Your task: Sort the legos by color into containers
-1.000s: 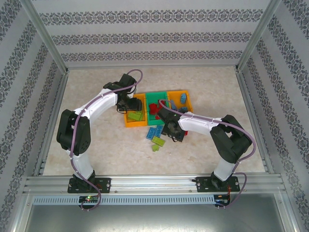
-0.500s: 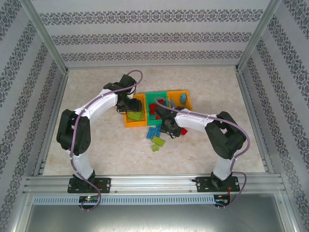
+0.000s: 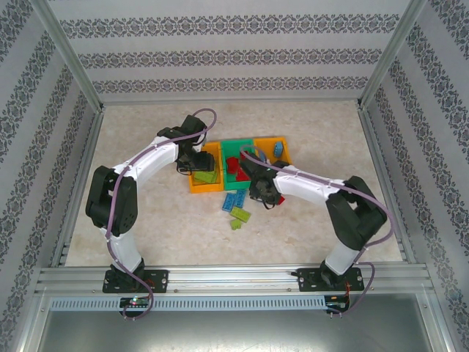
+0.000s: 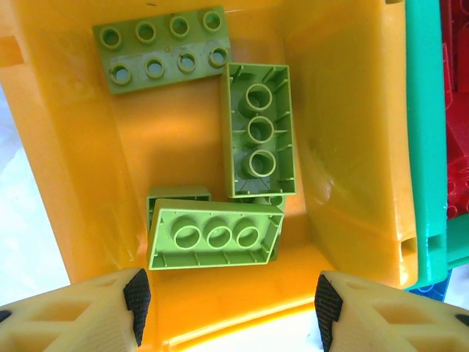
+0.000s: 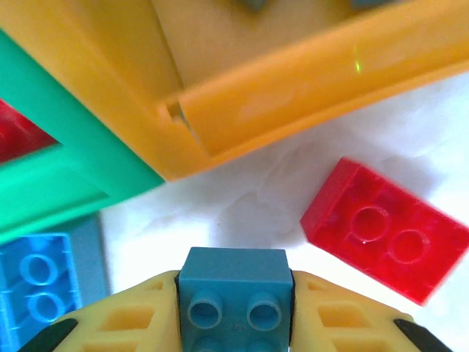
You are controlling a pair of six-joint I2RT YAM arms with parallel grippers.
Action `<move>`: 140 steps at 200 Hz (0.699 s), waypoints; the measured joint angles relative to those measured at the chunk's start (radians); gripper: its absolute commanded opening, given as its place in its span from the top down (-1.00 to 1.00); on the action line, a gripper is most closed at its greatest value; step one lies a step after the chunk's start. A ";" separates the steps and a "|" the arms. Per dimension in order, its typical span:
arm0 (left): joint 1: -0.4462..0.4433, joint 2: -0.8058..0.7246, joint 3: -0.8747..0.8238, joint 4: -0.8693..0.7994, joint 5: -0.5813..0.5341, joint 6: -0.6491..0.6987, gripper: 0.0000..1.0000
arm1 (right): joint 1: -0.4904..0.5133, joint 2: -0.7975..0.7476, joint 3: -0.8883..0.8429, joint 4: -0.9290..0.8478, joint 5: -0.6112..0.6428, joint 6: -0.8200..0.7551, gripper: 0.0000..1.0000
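From above, the left gripper (image 3: 199, 163) hangs over the left orange bin (image 3: 205, 189). The right gripper (image 3: 265, 193) sits low over the table (image 3: 161, 213), just below the green bin (image 3: 236, 143) and the right orange bin (image 3: 287, 155).

The wrist cameras add the grip details. The left gripper's fingers (image 4: 135, 293) are spread wide at the bottom of the frame with nothing between them, and the lime green bricks (image 4: 258, 132) lie in the bin above them.

The right gripper's jaws pinch a blue brick (image 5: 234, 275) at bottom centre. A red brick (image 5: 385, 227) lies on the table at right, apart from the fingers. A light blue brick (image 5: 37, 282) lies at lower left.
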 measured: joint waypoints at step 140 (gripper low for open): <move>0.001 -0.107 -0.071 0.001 -0.108 -0.002 -0.45 | -0.280 0.169 0.273 0.015 -0.077 -0.111 -0.07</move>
